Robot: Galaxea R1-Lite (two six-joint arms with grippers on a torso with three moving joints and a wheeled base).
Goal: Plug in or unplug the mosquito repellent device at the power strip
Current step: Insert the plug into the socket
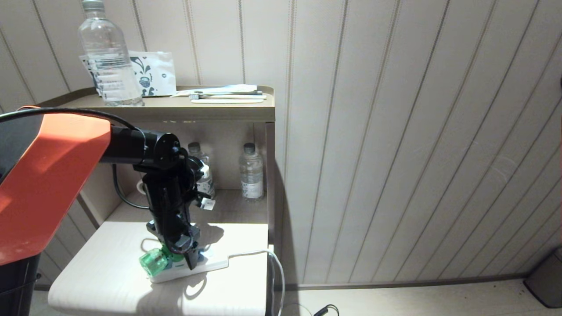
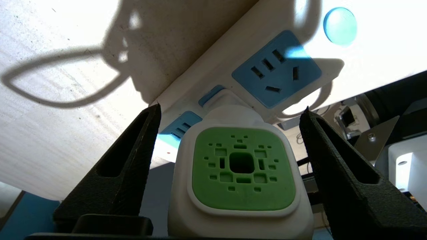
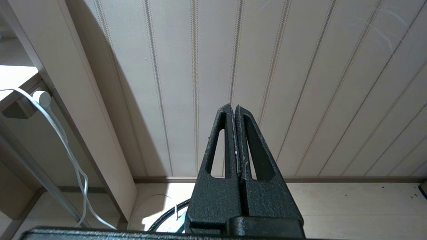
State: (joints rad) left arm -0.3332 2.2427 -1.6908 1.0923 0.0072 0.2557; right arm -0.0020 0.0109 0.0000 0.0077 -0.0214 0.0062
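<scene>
Clear gaps beside the plugged device

The left gripper (image 2: 230,110) has its jaws wide, apart from the mosquito repellent device (image 2: 242,168) on both sides; the power strip (image 2: 367,56) blocks beneath, bare bench (image 2: 50,133) alongside.

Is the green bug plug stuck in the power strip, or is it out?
In. The mosquito repellent device sits pushed against the power strip, no prongs showing. The left gripper is open around it, fingers apart from its sides.
</scene>
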